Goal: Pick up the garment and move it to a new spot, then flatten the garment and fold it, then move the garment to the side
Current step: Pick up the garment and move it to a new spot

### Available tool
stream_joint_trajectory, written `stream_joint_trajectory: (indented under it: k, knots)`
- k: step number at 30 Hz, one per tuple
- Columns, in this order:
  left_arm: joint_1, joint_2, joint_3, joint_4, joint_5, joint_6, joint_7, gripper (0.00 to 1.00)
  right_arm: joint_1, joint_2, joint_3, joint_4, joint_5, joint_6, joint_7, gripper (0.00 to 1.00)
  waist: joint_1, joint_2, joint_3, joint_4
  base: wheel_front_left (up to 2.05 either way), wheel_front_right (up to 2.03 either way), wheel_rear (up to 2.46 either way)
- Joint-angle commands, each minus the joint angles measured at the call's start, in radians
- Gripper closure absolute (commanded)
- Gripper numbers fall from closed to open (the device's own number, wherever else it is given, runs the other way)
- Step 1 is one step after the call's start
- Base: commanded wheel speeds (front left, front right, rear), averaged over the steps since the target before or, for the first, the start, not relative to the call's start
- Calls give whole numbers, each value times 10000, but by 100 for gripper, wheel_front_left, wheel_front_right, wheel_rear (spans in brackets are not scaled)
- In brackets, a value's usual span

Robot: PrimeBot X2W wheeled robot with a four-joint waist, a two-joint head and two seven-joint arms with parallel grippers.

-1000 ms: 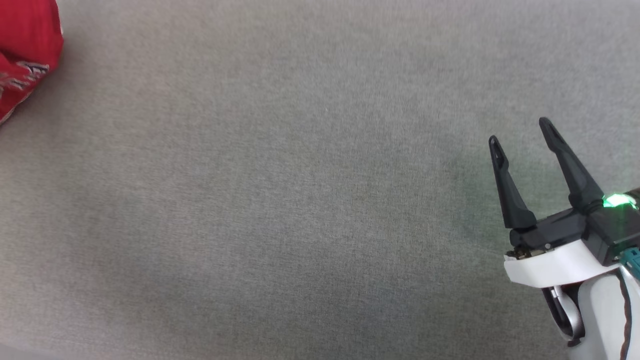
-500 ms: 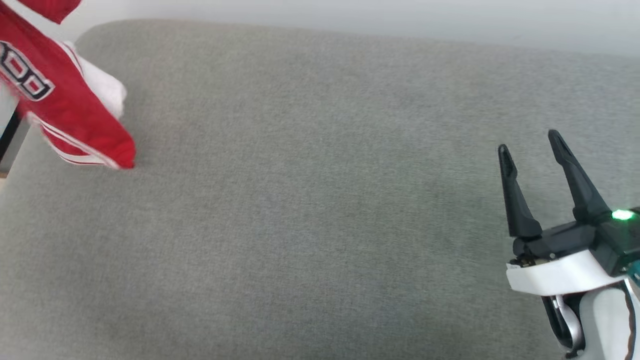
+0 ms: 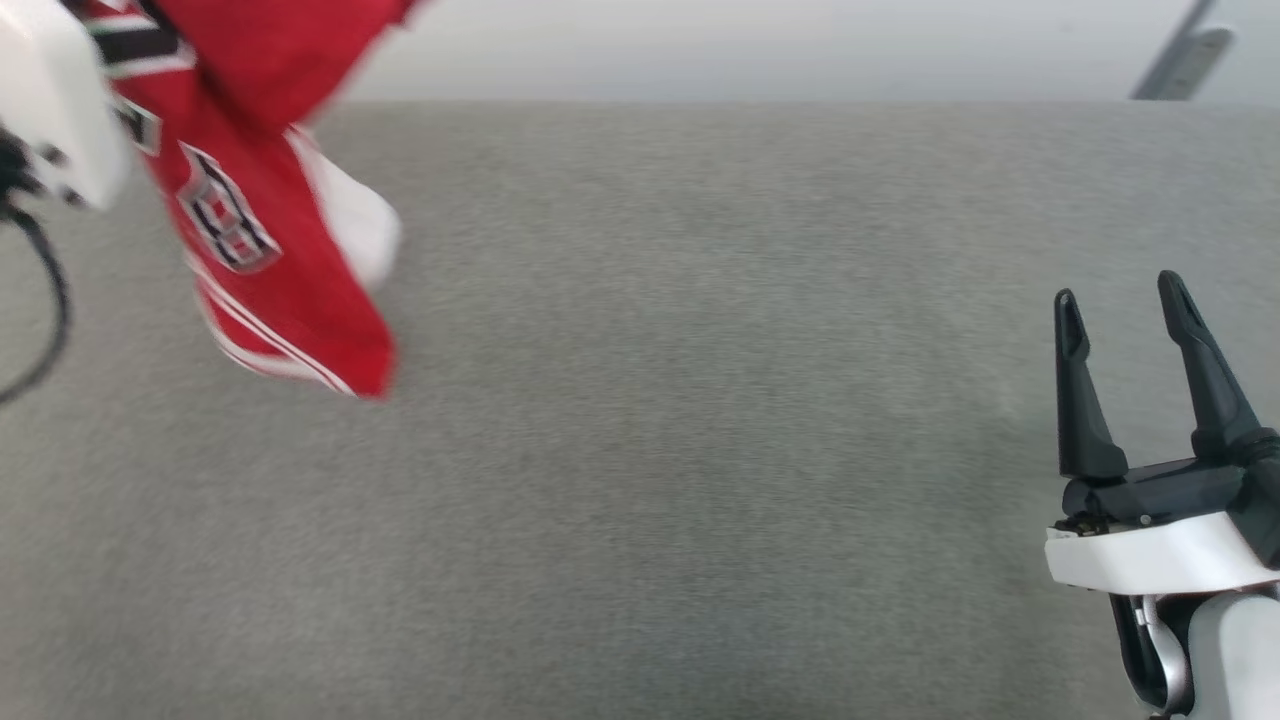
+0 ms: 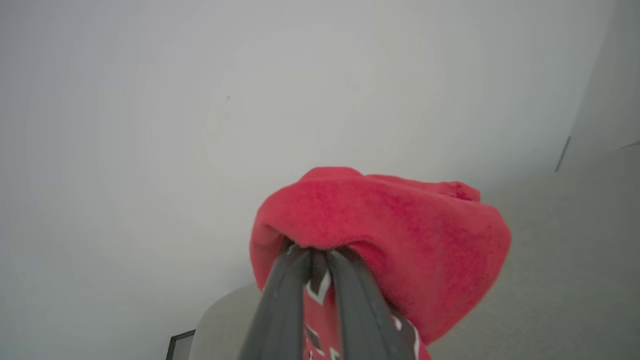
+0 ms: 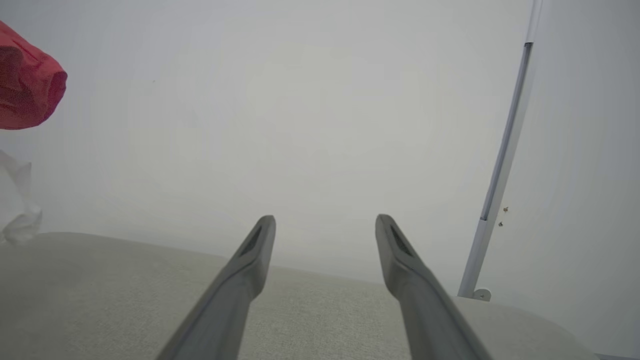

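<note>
The red garment [image 3: 270, 250] hangs at the upper left of the head view, showing black white-outlined print, striped trim and a white cuff, its low corner close above the grey cushion. In the left wrist view my left gripper [image 4: 315, 252] is shut on a bunched fold of the garment [image 4: 395, 235], which droops over the fingertips. A red lump of the garment [image 5: 25, 85] shows at the right wrist view's left edge. My right gripper [image 3: 1120, 290] stands open at the lower right, well away from the cloth, with nothing between its fingers [image 5: 255, 240].
The grey fabric cushion [image 3: 700, 450] spans the head view, its far edge meeting a pale wall [image 3: 800, 40]. A thin metal post [image 5: 500, 175] stands beyond the cushion at the right. My left arm's white shell [image 3: 50, 100] sits at the top left.
The head camera has tilted up, bringing the cushion's far edge and wall into view. The garment has risen off the cushion and swung rightward, hanging from my left gripper. The right gripper stays open.
</note>
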Motion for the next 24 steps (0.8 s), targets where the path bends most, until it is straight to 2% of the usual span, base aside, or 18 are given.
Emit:
stream_joint_trajectory:
  k: [1, 5, 11, 15, 24]
  knots:
    - [280, 25, -109, -702, 2, 222, 294, 100, 44, 79, -83, -20, -26, 1, -54, 0, 0, 0, -40, -443, 0, 0, 0]
    - [723, -28, -403, -2131, 3, 624, 956, 100, 135, 225, -187, -7, -42, 1, -54, 0, 0, 0, -71, -1006, 0, 0, 0]
    - [1457, -339, -1165, -3168, -115, 837, 1605, 100, 224, 423, -300, 60, -23, 1, -55, 0, 0, 0, -23, -1731, 0, 0, 0]
    - [2133, -769, -1906, -3030, -148, 948, 1818, 100, 291, 553, -161, 110, 29, 1, -55, 0, 0, 0, 86, -2095, 0, 0, 0]
    - [3581, -1289, -3156, -1815, -283, 802, 1778, 100, 208, 733, 76, 303, 119, 1, -55, 0, 0, 0, 338, -2546, 0, 0, 0]
